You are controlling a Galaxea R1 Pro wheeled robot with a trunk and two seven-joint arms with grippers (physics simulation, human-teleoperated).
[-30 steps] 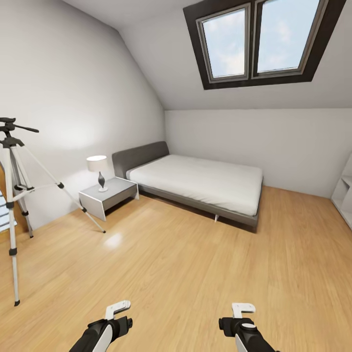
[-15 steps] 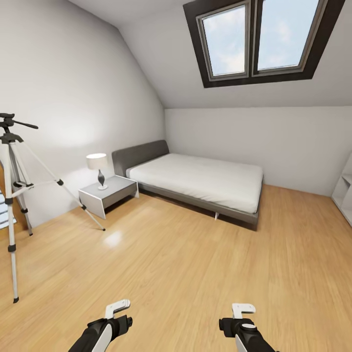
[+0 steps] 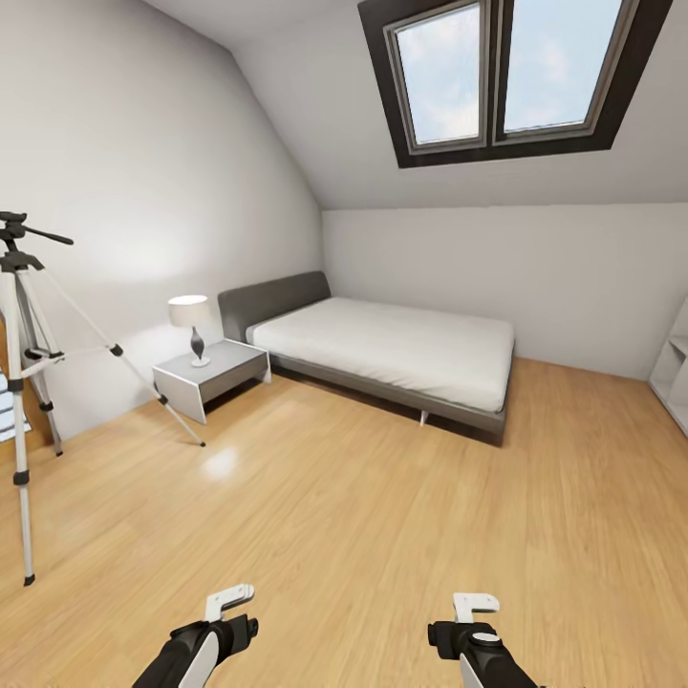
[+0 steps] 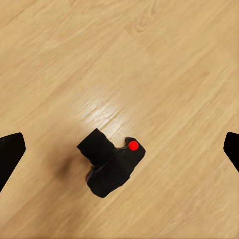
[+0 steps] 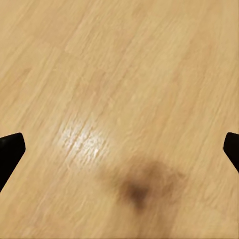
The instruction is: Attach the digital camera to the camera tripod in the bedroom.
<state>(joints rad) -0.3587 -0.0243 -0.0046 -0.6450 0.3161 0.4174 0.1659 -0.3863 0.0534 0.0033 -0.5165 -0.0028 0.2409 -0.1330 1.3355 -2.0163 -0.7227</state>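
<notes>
a: where did the digital camera (image 4: 110, 167) sit at that moment?

b: on the wood floor (image 3: 382, 516), lower middle of the left wrist frame, red dot on top, lying between the spread fingertips (image 4: 11, 154) of the left hand (image 4: 119, 154) but well below them, touched by neither.

a: and the hands?

b: both released and empty. in the head frame the left hand (image 3: 229, 604) sat at lower centre-left, the right hand (image 3: 475, 605) at lower centre-right. the right wrist frame showed bare planks and a dark shadow.

a: the camera tripod (image 3: 29, 382)?

b: at the far left edge of the head frame, legs splayed on the floor, pan handle pointing right, well apart from the hands. the bed (image 3: 382, 358) and a nightstand (image 3: 210, 377) with a lamp (image 3: 191, 325) lay beyond, under the skylight (image 3: 506, 76).

a: how to do the pickup well?

b: i'd judge the left hand should drop straight down, turn so the fingers close across the body's narrower sides, and seat low. the body looked chunky and skewed to the fingers; a grip on a corner could twist it.
</notes>
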